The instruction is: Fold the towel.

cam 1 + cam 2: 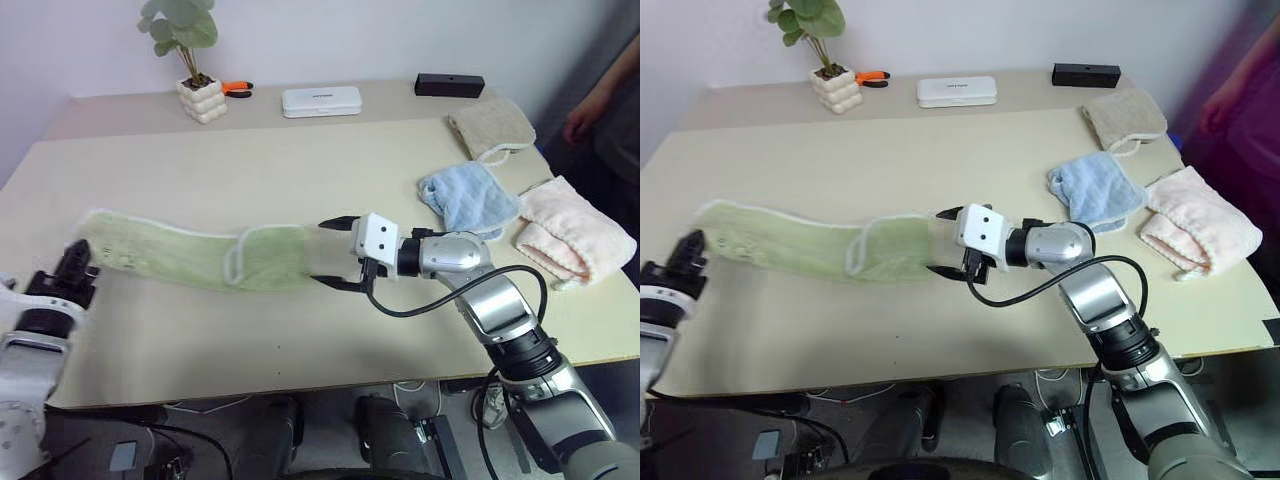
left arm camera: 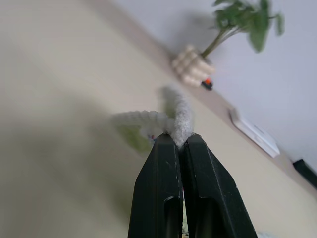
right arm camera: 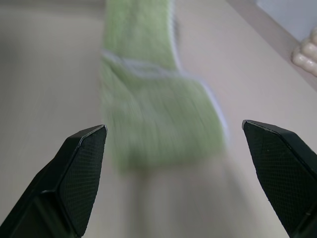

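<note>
The light green towel (image 1: 190, 255) lies stretched in a long, narrow strip across the near left of the table (image 1: 300, 170), its right end folded back on itself. My left gripper (image 1: 78, 262) is at the towel's left end. In the left wrist view the left gripper (image 2: 181, 141) is shut on the whitish edging of the towel (image 2: 181, 116). My right gripper (image 1: 335, 255) is open at the towel's right end, pointing left, one finger on each side of the strip. Seen from the right wrist, the folded end of the towel (image 3: 158, 114) lies just ahead of the spread fingers (image 3: 84, 163).
A light blue towel (image 1: 468, 197), a pink towel (image 1: 572, 232) and a beige towel (image 1: 490, 127) lie at the right. At the back stand a potted plant (image 1: 195, 85), an orange-handled tool (image 1: 237, 88), a white case (image 1: 321, 101) and a black box (image 1: 449, 85). A person's hand (image 1: 580, 120) is at the far right.
</note>
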Available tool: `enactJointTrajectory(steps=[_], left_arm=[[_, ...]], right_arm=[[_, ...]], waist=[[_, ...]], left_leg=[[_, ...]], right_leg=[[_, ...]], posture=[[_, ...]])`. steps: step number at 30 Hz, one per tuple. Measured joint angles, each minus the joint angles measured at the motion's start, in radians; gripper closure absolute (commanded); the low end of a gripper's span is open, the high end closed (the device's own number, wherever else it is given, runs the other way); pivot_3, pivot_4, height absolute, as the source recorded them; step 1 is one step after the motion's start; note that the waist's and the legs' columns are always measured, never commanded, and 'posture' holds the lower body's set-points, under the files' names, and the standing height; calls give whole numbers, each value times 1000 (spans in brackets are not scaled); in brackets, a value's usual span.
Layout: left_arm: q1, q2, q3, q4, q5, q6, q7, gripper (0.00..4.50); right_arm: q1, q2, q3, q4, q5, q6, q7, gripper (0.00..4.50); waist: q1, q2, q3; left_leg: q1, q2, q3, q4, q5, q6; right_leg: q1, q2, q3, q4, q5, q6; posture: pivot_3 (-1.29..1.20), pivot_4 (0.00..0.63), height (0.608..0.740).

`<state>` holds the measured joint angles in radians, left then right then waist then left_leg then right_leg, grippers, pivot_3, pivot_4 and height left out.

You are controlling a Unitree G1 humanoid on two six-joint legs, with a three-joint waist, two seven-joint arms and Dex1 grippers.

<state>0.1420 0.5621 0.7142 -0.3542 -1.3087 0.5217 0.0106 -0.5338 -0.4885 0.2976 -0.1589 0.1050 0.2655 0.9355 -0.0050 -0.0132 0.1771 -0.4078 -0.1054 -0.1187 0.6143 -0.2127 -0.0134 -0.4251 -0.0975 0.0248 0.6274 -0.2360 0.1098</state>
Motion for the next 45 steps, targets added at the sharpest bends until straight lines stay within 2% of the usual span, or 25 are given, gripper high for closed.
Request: enactJointTrajectory(steps=[4,8,10,12,15,23,26,30,31,32,34,35,38,40,41,43,45], left_arm=[[-11,93,-53,-47,61,24,-128,4455],[-39,233,-262,-145,184,83,-315,4455],[-51,254,-355,-168,247,99,-380,4455],[-98,257,-478,-168,320,113,-429,4455],[-169,205,-582,-151,378,126,-454,4455],[-226,151,-700,-126,475,152,-521,4455],[-226,142,-702,-117,495,166,-536,3615],[-203,143,-679,-117,499,173,-560,1531],[-191,143,-660,-117,491,176,-562,1078],[-178,143,-628,-118,475,186,-564,1069],[-152,146,-522,-120,409,205,-568,1069],[-142,146,-479,-121,374,212,-570,1326],[-123,145,-347,-130,282,217,-564,2540],[-124,146,-294,-137,271,215,-537,3574],[-129,146,-282,-137,272,215,-518,4076],[-139,146,-281,-136,292,214,-490,4076],[-160,146,-312,-126,369,201,-455,4076]], right_arm=[[0,0,0,9,-2,0,0,0],[0,7,3,28,-7,-13,-5,0],[2,8,4,35,-13,-18,-6,0],[3,9,6,47,-19,-24,-8,0],[4,11,9,49,-24,-30,-10,0],[18,10,9,49,-44,-36,-27,0],[20,10,9,49,-47,-36,-29,0],[20,10,9,49,-50,-36,-31,0],[20,10,9,49,-50,-36,-31,260],[19,10,8,51,-50,-35,-31,551],[17,12,2,57,-43,-28,-30,1359],[15,16,-3,58,-36,-20,-30,1839],[0,39,-33,58,3,17,-30,3376],[-25,61,-41,58,30,41,-33,4430],[-37,77,-46,55,40,56,-37,4500],[-49,103,-47,55,54,76,-49,4500],[-77,157,-36,64,53,98,-78,4500]], waist=[[-2,0,0],[-7,1,0],[-12,2,1],[-11,2,1],[-8,1,1],[-7,1,1],[-7,1,1],[-8,1,1],[-9,1,1],[-9,1,1],[-9,1,1],[-9,1,1],[-8,1,2],[-8,1,1],[-8,1,1],[-7,1,1],[-7,1,1]], left_leg=[[0,0,0,0,0,0],[0,0,1,-1,0,0],[0,0,2,-2,0,0],[0,1,2,-2,0,0],[0,1,1,-2,0,0],[0,0,1,-1,0,0],[0,0,1,-1,0,0],[0,0,1,-1,0,0],[0,1,1,-1,0,0],[0,1,1,-1,0,0],[0,1,1,-1,0,0],[0,1,1,-1,0,0],[0,1,1,-1,0,0],[0,1,1,-1,0,0],[0,1,1,-1,0,0],[0,0,1,-1,0,0],[0,0,1,-1,0,0]], right_leg=[[0,0,0,0,0,0],[0,0,1,0,0,0],[-2,0,2,0,0,0],[-2,0,2,0,0,0],[-2,0,1,1,0,0],[-2,0,1,1,1,1],[-2,0,1,1,1,1],[-2,0,1,1,1,1],[-2,0,1,1,0,1],[-2,0,1,1,0,1],[-2,0,1,1,0,1],[-2,0,1,1,0,1],[-2,0,1,1,0,1],[-2,0,1,1,0,1],[-2,0,1,1,0,1],[-2,0,1,1,1,1],[-2,0,1,1,1,1]], posture=[[0,150,740],[0,150,740],[0,150,740],[0,150,740],[0,150,740],[0,150,740],[0,150,740],[0,150,740],[0,150,740],[0,150,740],[0,150,740],[0,150,740],[0,150,740],[0,150,740],[0,150,740],[0,150,740],[0,150,740]])
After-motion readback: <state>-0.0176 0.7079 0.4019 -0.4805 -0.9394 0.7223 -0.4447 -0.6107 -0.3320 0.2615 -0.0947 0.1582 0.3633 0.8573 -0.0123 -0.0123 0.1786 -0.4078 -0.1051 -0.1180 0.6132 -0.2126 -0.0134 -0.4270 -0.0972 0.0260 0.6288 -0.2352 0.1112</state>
